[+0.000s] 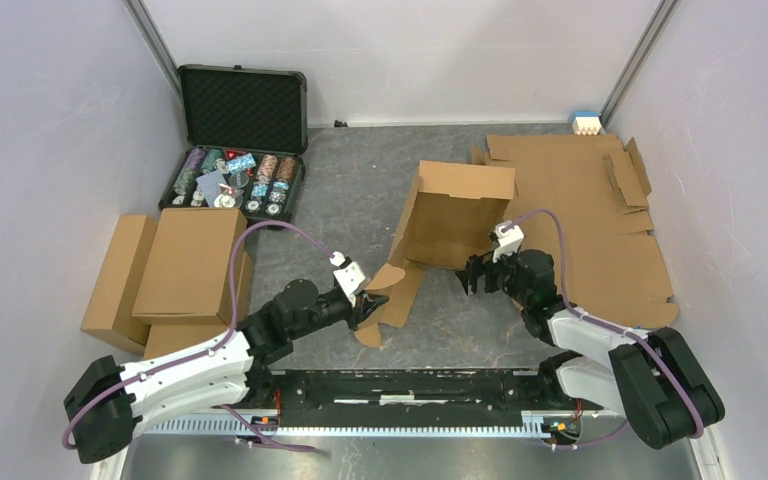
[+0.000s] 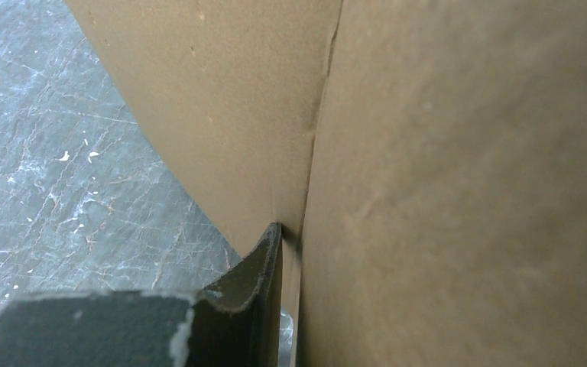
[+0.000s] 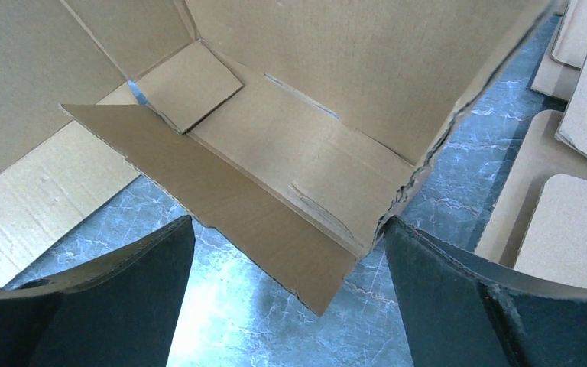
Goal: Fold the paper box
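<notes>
The paper box (image 1: pixel 455 215) stands half-formed in the middle of the table, several walls raised and its flaps spreading down to the left. My left gripper (image 1: pixel 368 308) is shut on the low left flap. In the left wrist view one dark finger (image 2: pixel 264 264) presses against the cardboard (image 2: pixel 458 183), and the other finger is hidden behind it. My right gripper (image 1: pixel 480 272) is open beside the box's near right corner. In the right wrist view its fingers (image 3: pixel 443 283) stand wide apart, and the box's open inside (image 3: pixel 306 153) and a loose flap edge lie just ahead, between them.
A black case of poker chips (image 1: pixel 235 150) lies open at the back left. Finished brown boxes (image 1: pixel 175 270) are stacked at the left. Flat cardboard sheets (image 1: pixel 600 220) cover the right side. A small white and blue object (image 1: pixel 585 123) sits by the back wall.
</notes>
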Motion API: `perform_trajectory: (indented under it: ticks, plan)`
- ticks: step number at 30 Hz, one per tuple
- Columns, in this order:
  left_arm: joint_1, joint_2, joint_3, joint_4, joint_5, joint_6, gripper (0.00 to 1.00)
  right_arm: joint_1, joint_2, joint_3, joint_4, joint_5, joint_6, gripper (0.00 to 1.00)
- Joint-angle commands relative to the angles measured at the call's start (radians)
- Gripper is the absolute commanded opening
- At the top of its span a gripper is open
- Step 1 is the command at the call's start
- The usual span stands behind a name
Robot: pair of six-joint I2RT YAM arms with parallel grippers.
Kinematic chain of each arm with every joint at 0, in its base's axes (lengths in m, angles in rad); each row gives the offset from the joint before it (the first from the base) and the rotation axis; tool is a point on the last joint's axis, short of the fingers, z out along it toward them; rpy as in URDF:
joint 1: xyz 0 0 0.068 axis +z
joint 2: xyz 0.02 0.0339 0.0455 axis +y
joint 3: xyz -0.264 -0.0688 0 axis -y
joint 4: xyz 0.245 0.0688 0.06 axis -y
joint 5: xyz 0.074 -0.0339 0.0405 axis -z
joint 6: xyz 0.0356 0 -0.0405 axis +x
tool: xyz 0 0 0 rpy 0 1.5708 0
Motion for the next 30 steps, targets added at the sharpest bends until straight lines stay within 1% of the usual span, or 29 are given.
perform_trajectory:
  ticks: [1, 5, 8, 11, 13, 17, 21, 25, 30]
  plan:
    - [-0.005, -0.001, 0.037, -0.014, 0.011, -0.009, 0.23, 0.001, 0.022, 0.037, 0.058, 0.007, -0.029, 0.97]
    - [-0.005, 0.000, 0.038, -0.012, 0.017, -0.009, 0.23, 0.002, 0.037, 0.037, 0.076, 0.030, -0.033, 0.91]
    - [-0.005, 0.005, 0.040, -0.010, 0.016, -0.009, 0.23, 0.003, 0.056, 0.044, 0.093, 0.025, -0.036, 0.89]
    - [-0.004, 0.011, 0.043, -0.010, 0.023, -0.010, 0.23, 0.003, 0.088, 0.062, 0.097, 0.043, -0.019, 0.75]
    - [-0.004, 0.015, 0.043, -0.006, 0.029, -0.013, 0.23, 0.004, 0.102, 0.061, 0.123, 0.072, 0.008, 0.72]
    - [-0.005, 0.025, 0.044, -0.002, 0.035, -0.016, 0.24, 0.003, 0.107, 0.032, 0.205, 0.154, 0.071, 0.74]
    - [-0.004, 0.043, 0.049, 0.004, 0.041, -0.023, 0.24, 0.003, 0.143, 0.038, 0.248, 0.216, 0.115, 0.74]
    - [-0.004, 0.067, 0.058, 0.017, 0.053, -0.034, 0.24, 0.006, 0.193, 0.055, 0.287, 0.227, 0.128, 0.72]
    - [-0.004, 0.102, 0.074, 0.026, 0.073, -0.045, 0.24, 0.017, 0.257, 0.079, 0.297, 0.281, 0.125, 0.70]
